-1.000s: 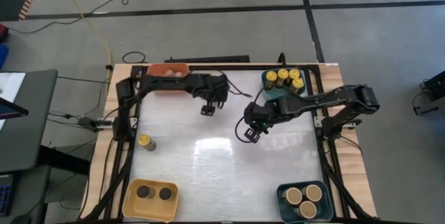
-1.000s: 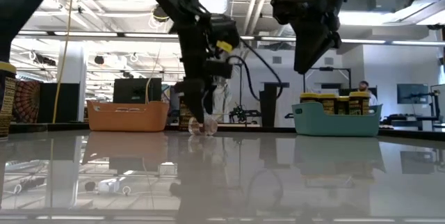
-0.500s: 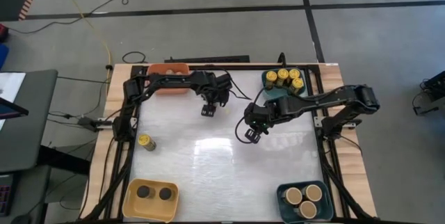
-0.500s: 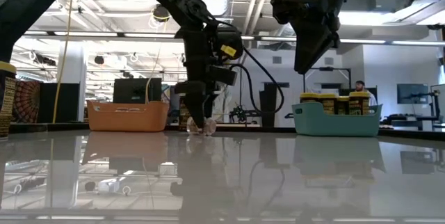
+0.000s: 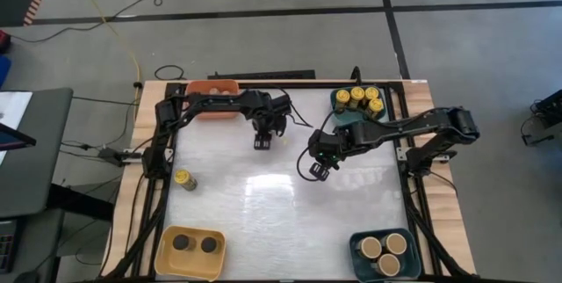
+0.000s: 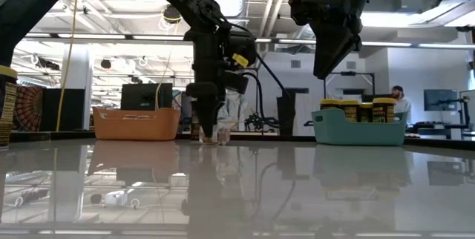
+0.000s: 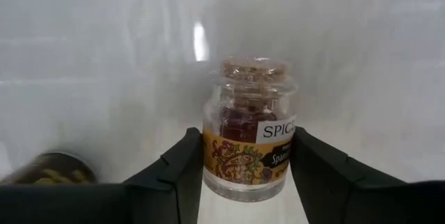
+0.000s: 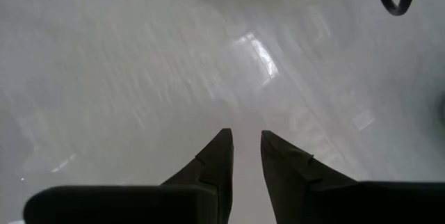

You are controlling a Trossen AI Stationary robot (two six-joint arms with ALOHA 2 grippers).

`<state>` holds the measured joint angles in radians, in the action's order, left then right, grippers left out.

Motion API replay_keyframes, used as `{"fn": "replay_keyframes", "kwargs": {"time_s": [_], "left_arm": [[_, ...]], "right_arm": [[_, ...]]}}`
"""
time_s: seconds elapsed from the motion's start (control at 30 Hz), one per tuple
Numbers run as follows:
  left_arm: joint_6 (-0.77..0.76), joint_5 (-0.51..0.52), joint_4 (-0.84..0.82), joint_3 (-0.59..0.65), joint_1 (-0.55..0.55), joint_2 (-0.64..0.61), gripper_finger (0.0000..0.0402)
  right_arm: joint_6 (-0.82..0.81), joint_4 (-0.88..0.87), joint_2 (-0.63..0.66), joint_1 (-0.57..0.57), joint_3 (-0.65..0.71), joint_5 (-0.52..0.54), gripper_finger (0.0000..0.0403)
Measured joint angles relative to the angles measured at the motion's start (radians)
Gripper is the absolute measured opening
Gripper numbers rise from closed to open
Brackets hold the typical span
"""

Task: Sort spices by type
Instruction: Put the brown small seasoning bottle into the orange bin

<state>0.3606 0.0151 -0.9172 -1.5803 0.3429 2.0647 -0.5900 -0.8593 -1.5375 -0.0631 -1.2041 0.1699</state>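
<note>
A small glass spice jar (image 7: 249,133) with a cork top and an orange label appears to lie on its side on the white table, far from me and near the middle. My left gripper (image 5: 262,142) points straight down over it and is shut on it. My right gripper (image 5: 314,170) hangs slightly open above the table's middle right with nothing between its fingers (image 8: 215,158). A yellow-lidded jar (image 5: 184,179) stands alone on its base at the table's left. My left gripper pinches the jar's labelled body (image 7: 212,158) between its two fingers (image 7: 182,165), one on each side, below the corked neck. The fingers come from above, pointing down, and lie across the jar. The jar rests on the table.
An orange bin (image 5: 213,90) stands at the far left. A teal bin (image 5: 344,114) with yellow-lidded jars stands at the far right. A yellow bin (image 5: 167,261) with two black-lidded jars is at the near left, and a teal bin (image 5: 358,261) with tan-lidded jars is at the near right.
My left gripper has tipped from a slant to pointing straight down over the jar and rolled a little. Its fingers have come in against the jar's sides. The jar has stayed on the table.
</note>
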Motion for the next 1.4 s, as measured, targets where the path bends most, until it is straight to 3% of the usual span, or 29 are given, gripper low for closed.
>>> {"fn": "replay_keyframes", "kwargs": {"time_s": [0.3, 0.5, 0.63, 0.8, 0.93, 1.03, 1.13, 1.3, 1.4], "left_arm": [[-0.268, -0.063, 0.019, 0.013, -0.028, -0.086, 0.0174], [-0.396, -0.063, 0.162, 0.189, -0.077, -0.246, 0.0174], [-0.514, -0.06, 0.45, 0.394, -0.115, -0.386, 0.0174], [-0.633, -0.039, 1.029, 0.651, -0.173, -0.496, 0.0183], [-0.546, -0.007, 1.347, 0.764, -0.185, -0.467, 0.0182], [-0.402, -0.003, 1.404, 0.78, -0.185, -0.402, 0.0182], [-0.406, -0.01, 1.445, 0.764, -0.185, -0.314, 0.0182], [-0.45, -0.057, 1.663, 0.728, -0.185, -0.192, 0.0182], [-0.461, -0.063, 1.677, 0.709, -0.185, -0.14, 0.0182]], "right_arm": [[0.016, -0.022, 0.002, -0.003, 0.0, 0.001, 0.0103], [0.026, -0.052, 0.002, -0.017, 0.0, 0.001, 0.0103], [0.044, -0.048, 0.022, -0.037, 0.0, 0.011, 0.0103], [0.046, 0.009, 0.085, -0.063, 0.043, 0.051, 0.0103], [-0.015, 0.093, 0.177, -0.068, 0.14, 0.043, 0.0103], [-0.073, 0.107, 0.24, -0.068, 0.18, 0.042, 0.0103], [-0.114, 0.114, 0.29, -0.068, 0.2, 0.041, 0.0103], [-0.137, 0.122, 0.336, -0.069, 0.207, 0.04, 0.0103], [-0.139, 0.124, 0.337, -0.069, 0.207, 0.039, 0.0103]]}}
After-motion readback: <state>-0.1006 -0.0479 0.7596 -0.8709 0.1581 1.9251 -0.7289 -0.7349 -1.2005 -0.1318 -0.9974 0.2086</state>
